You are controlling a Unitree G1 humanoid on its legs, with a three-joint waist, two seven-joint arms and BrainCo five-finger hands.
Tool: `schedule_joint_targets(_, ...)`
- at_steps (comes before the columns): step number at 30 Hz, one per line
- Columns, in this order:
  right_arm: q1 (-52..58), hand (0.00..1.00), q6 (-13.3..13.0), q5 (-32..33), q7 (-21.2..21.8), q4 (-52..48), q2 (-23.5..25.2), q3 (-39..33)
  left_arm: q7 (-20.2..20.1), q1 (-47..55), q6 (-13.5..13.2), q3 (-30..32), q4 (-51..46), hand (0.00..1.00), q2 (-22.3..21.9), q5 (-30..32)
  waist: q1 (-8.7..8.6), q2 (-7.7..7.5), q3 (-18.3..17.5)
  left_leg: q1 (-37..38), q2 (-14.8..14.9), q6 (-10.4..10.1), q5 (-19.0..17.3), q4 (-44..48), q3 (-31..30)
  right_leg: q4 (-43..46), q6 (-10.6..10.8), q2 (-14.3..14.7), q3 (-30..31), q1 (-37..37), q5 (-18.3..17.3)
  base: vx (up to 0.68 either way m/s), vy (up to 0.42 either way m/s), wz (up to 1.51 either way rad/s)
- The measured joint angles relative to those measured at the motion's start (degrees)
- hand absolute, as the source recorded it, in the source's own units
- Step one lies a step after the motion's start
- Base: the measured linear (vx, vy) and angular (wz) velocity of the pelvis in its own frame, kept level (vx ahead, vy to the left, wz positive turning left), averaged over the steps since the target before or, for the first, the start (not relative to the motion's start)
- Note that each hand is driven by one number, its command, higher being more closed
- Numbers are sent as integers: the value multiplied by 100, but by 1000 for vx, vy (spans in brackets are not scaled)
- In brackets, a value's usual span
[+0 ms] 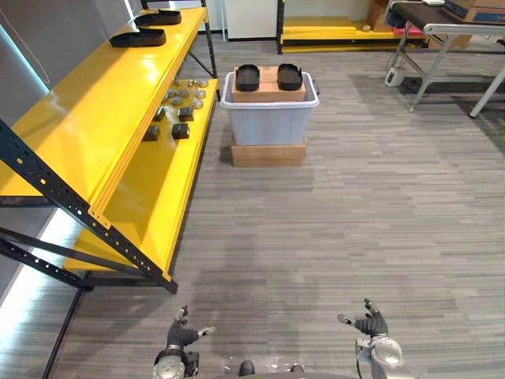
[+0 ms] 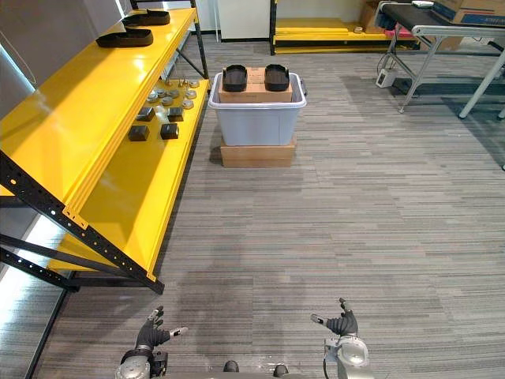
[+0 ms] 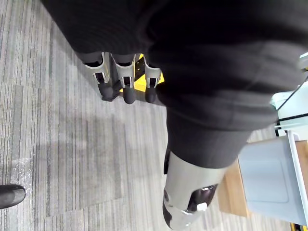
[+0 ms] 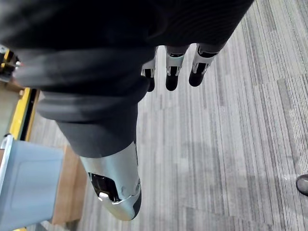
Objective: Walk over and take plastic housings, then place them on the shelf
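Two black plastic housings [image 1: 248,76] [image 1: 289,76] rest on a cardboard box [image 1: 268,89] inside a grey-blue bin [image 1: 269,118], far ahead on the floor. Two more black housings [image 1: 138,37] [image 1: 158,16] lie on the top level of the yellow shelf [image 1: 95,118] at my left. My left hand [image 1: 181,334] hangs low at the lower left, fingers straight, holding nothing. My right hand [image 1: 369,323] hangs at the lower right, also open and empty. Both are far from the bin.
The bin stands on a low cardboard box [image 1: 268,152]. Small dark blocks [image 1: 181,130] and metal parts [image 1: 188,93] lie on the shelf's lower level. A black diagonal brace [image 1: 71,205] juts from the shelf. Tables [image 1: 450,31] stand at the far right, and a low yellow rack [image 1: 339,31] behind.
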Motion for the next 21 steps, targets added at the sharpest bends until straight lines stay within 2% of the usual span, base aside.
schedule_joint_targets(6, 5, 0, -5, 99, 3, 160, 25, 52, -2, 1, 4, 1, 2, 0, 1, -1, 109, -58, -23, 62, -12, 17, 50, -104, 7, -53, 6, -9, -4, 44, 4, 0, 0, 0)
schedule_joint_targets(10, -12, 0, -5, 108, 2, 162, 25, 47, -4, 0, 43, 2, 2, 0, 1, -10, 114, -104, -44, 66, -22, 16, 50, -106, -8, -108, 13, -16, -12, 76, 7, 0, 0, 0)
schedule_joint_targets(21, -48, 0, -5, 119, 0, 159, 22, -49, -10, 33, 53, 39, 1, 0, 1, -21, 120, -110, -46, 57, -22, 15, 48, -108, -4, -96, 15, -19, -8, 61, 6, -16, 0, 0)
